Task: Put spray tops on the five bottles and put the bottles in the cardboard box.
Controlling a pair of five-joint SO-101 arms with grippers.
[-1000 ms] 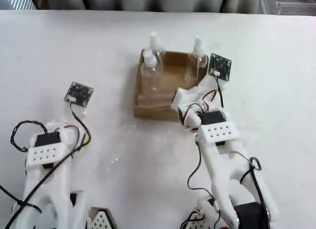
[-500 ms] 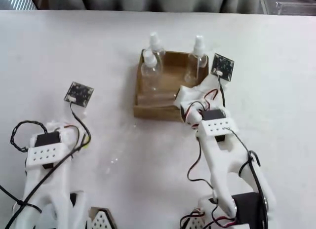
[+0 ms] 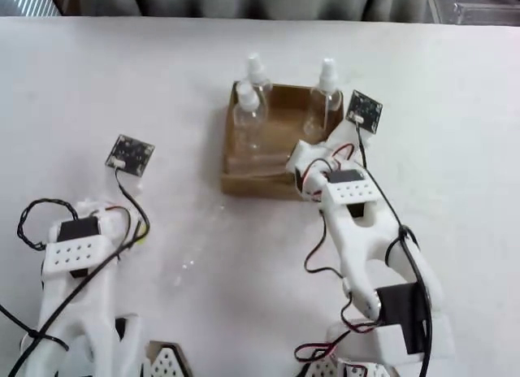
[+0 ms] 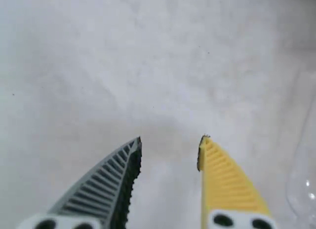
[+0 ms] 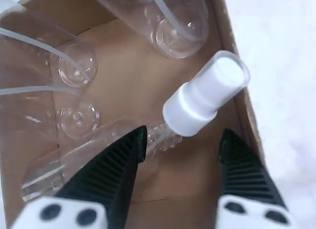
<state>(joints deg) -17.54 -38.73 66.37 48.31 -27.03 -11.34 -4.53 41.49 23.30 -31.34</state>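
The cardboard box (image 3: 236, 175) holds three clear bottles with white spray tops standing upright (image 3: 248, 113) (image 3: 258, 75) (image 3: 325, 93). Another capped bottle (image 5: 205, 95) lies tilted on the box floor (image 5: 123, 95), spray top toward the box wall. My right gripper (image 5: 182, 140) hangs open over that bottle's neck, fingers (image 5: 118, 170) apart on either side; in the high view the right gripper (image 3: 307, 159) is at the box's near right corner. My left gripper (image 4: 170, 140) is open over bare table, at the lower left (image 3: 134, 227). A clear bottle's edge (image 4: 303, 179) shows beside its yellow finger.
The white table (image 3: 187, 149) stretches around the box. Small camera boards on cables stick out from each arm (image 3: 130, 153) (image 3: 364, 110). Loose black cable (image 3: 32, 223) loops beside the left arm. Curtains and a clear bin line the far edge.
The right arm has swung left and pushed its gripper farther over the box's near right corner. The left arm has not moved.
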